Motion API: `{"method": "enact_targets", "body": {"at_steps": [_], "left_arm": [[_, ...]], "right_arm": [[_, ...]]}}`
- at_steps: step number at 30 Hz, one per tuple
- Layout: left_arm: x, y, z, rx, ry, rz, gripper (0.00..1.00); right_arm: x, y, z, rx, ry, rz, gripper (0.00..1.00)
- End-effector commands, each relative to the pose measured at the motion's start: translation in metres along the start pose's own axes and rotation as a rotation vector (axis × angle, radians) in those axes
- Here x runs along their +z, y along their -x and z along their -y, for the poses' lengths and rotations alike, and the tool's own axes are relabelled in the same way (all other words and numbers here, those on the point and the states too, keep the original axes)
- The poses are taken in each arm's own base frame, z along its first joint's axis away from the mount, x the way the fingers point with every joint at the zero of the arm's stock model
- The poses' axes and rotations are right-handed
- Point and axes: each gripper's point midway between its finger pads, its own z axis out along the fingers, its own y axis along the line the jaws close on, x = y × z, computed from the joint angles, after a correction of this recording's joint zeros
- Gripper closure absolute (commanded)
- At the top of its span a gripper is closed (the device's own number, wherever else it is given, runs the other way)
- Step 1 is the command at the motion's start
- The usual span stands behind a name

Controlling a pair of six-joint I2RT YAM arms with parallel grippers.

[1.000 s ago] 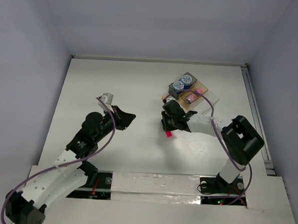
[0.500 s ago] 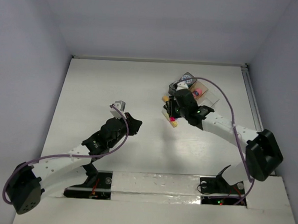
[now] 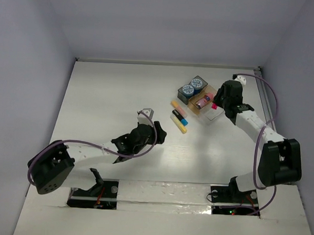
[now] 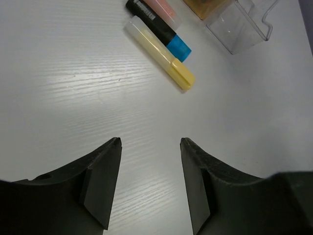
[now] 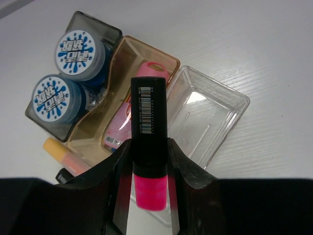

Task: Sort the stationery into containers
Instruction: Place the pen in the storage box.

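My right gripper [image 5: 149, 142] is shut on a pink-and-black marker [image 5: 148, 112] and holds it above the containers, over the seam between the amber tray [image 5: 128, 61] and the clear tray [image 5: 215, 110]. A pink-topped stick [image 5: 120, 122] lies in the amber tray. Two blue-and-white pots [image 5: 77, 49] fill the dark grey tray [image 5: 105, 27]. My left gripper [image 4: 150, 142] is open over bare table, nothing between its fingers. Just beyond it lie a yellow marker [image 4: 159, 54], a black-blue marker [image 4: 159, 29] and an orange one [image 4: 164, 7].
In the top view the three loose markers [image 3: 179, 118] lie left of the tray cluster [image 3: 214, 115], between the two arms. A rail [image 3: 270, 123] runs along the table's right edge, close behind the right arm. White walls close in the table's back and sides.
The right gripper has carried the pink-black marker from mid-table up and right to above the trays. The left arm has swung right toward the loose markers and its jaws have opened.
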Motion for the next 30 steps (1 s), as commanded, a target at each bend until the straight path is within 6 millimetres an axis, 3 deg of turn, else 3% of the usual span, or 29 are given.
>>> {"method": "enact_targets", "body": {"at_steps": [1, 9, 10, 12, 17, 19, 21, 23, 30], "left_arm": [[0.008, 0.022, 0.030, -0.044, -0.050, 0.077, 0.52], [0.030, 0.009, 0.032, -0.014, -0.007, 0.057, 0.52], [0.034, 0.015, 0.032, -0.009, 0.012, 0.077, 0.50], [0.041, 0.006, 0.029, 0.021, 0.041, 0.058, 0.44], [0.058, 0.004, 0.040, 0.029, 0.036, 0.049, 0.43], [0.065, 0.003, 0.044, 0.029, 0.033, 0.044, 0.43], [0.070, 0.002, 0.046, 0.034, 0.035, 0.042, 0.43], [0.075, 0.007, 0.053, 0.033, 0.028, 0.051, 0.43], [0.092, 0.007, 0.052, 0.061, 0.072, 0.058, 0.45]], "right_arm": [[0.012, 0.008, -0.009, 0.078, 0.045, 0.027, 0.96], [0.019, -0.016, 0.001, 0.138, 0.020, 0.008, 0.92], [0.020, -0.018, 0.004, 0.141, 0.009, 0.011, 0.91], [0.021, -0.023, 0.006, 0.147, -0.002, 0.002, 0.89], [0.021, -0.027, 0.012, 0.162, -0.026, 0.003, 0.82], [0.018, -0.027, 0.014, 0.165, -0.027, 0.011, 0.75], [0.017, -0.026, 0.013, 0.163, -0.021, 0.012, 0.45], [0.017, -0.025, 0.012, 0.154, -0.017, 0.010, 0.37], [0.004, -0.016, 0.007, 0.145, 0.022, 0.027, 0.28]]}}
